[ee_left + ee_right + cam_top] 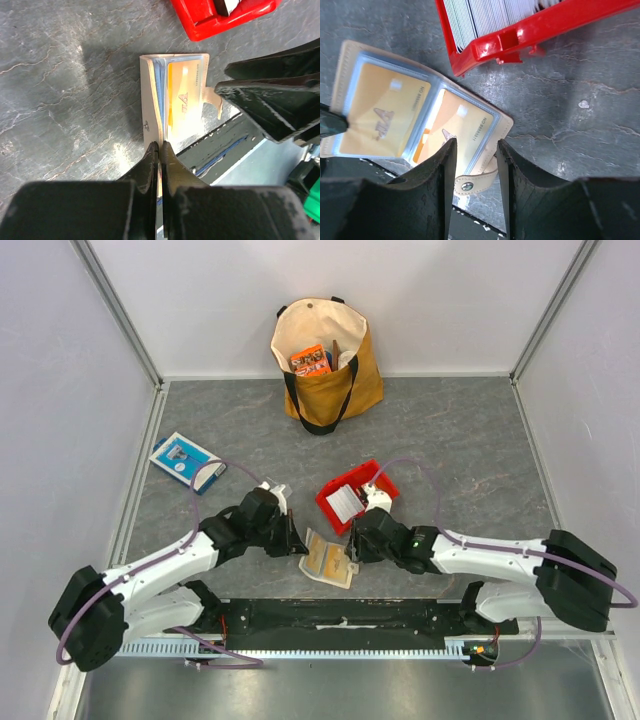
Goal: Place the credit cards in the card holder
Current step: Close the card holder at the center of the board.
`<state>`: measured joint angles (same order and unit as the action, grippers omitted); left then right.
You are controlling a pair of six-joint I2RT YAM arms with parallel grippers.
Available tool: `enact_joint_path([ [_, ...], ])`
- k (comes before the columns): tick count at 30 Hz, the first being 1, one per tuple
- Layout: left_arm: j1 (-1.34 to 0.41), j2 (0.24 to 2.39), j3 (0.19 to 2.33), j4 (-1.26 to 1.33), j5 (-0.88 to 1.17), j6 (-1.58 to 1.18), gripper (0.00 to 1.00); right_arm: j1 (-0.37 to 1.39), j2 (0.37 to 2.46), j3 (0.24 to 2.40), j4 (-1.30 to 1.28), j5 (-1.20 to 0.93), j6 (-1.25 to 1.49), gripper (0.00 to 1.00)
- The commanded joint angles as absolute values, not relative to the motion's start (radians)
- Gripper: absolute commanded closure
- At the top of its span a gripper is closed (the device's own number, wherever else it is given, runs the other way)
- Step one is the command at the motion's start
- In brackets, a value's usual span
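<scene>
The beige card holder [327, 560] lies open near the table's front edge. In the right wrist view the holder [503, 123] shows two orange credit cards [382, 116] in clear sleeves. My left gripper [298, 540] is shut on the holder's left edge [150, 107], its fingertips [152, 150] pinching the flap. My right gripper [475, 147] is open just above the holder's right side, its jaws on either side of the snap tab [472, 184]. More pale cards [485, 12] stand in the red tray [378, 478].
A tan tote bag [325, 360] with an orange packet stands at the back. A blue-and-white flat box [185, 460] lies at the left. The red tray [540, 27] sits just behind the holder. The black base rail [340, 615] runs along the near edge.
</scene>
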<state>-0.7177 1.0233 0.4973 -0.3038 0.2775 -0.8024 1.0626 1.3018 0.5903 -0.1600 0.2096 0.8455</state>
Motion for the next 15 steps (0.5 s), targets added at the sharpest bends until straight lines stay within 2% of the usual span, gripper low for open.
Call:
enact_joint_path([
  [1,-0.767,1.071,0.581,-0.382,0.213,-0.73,0.98,1.058,1.229,0.568,-0.172,0.276,0.89,0.55],
  [15,-0.888,1.106,0.687,-0.557,-0.049,-0.776,0.98,1.058,1.161,0.512,-0.239,0.2,0.936,0.5],
])
